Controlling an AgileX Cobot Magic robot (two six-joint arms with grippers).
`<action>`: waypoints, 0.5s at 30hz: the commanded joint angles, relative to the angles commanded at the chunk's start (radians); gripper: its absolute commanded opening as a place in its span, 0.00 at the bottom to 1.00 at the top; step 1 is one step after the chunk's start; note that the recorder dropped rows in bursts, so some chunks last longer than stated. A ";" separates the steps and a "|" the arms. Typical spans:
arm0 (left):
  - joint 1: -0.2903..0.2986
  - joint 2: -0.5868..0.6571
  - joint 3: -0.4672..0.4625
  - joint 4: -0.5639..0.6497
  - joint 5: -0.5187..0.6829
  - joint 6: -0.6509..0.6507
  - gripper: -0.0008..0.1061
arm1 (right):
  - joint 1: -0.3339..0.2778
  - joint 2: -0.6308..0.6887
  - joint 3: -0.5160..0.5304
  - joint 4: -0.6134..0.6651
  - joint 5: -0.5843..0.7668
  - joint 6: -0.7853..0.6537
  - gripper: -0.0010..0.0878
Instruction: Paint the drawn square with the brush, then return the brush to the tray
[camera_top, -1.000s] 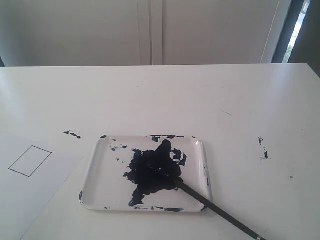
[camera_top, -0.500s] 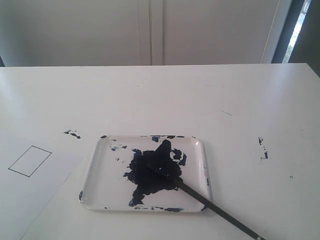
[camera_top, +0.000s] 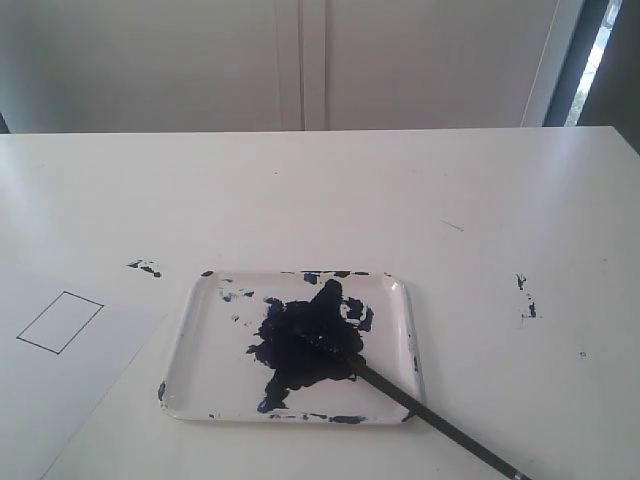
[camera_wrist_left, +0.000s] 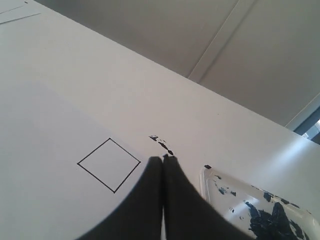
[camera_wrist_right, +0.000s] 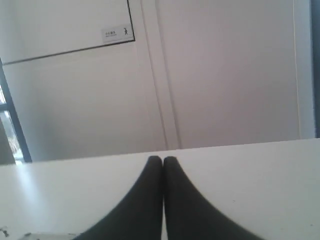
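Nothing on the bench has moved since the earlier frames. On the white bench (camera_top: 400, 190) the tray (camera_top: 205, 355) holds the brush (camera_top: 440, 424), its tip in the navy paint blot (camera_top: 300, 345) and its handle lying across the tray's near-right corner. The drawn square (camera_top: 60, 321), an unpainted outline, sits on the paper sheet (camera_top: 60, 400) to the tray's left. Both of the 2 end effectors, left (camera_wrist_left: 163, 159) and right (camera_wrist_right: 162, 160), have their jaws pressed together, holding nothing.
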 joint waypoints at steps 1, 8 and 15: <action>0.000 0.000 -0.018 0.000 -0.002 0.014 0.01 | 0.000 0.000 0.000 0.000 0.000 0.000 0.01; 0.000 0.000 -0.050 -0.002 -0.055 -0.111 0.01 | 0.000 0.000 0.000 -0.002 -0.178 0.281 0.01; 0.000 0.000 -0.121 0.005 0.060 -0.047 0.01 | 0.000 0.000 -0.042 -0.183 -0.195 0.299 0.01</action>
